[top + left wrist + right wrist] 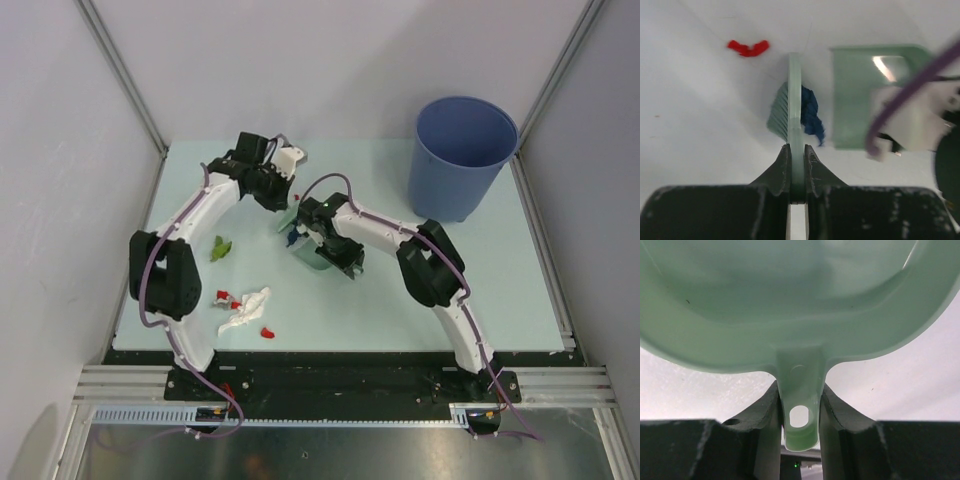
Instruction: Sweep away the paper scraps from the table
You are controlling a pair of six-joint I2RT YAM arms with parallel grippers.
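My left gripper is shut on the handle of a pale green brush, bristles down on the table. A dark blue wad lies against the brush, next to the mouth of the pale green dustpan. My right gripper is shut on the dustpan's handle; the pan fills its view. From above, the blue wad sits at the pan's left edge. A red scrap lies beyond the brush. A green scrap, a white crumple and red bits lie near left.
A tall blue bin stands at the table's far right. Grey walls close the table on three sides. A black and metal rail runs along the near edge by the arm bases. Another red bit lies near that edge.
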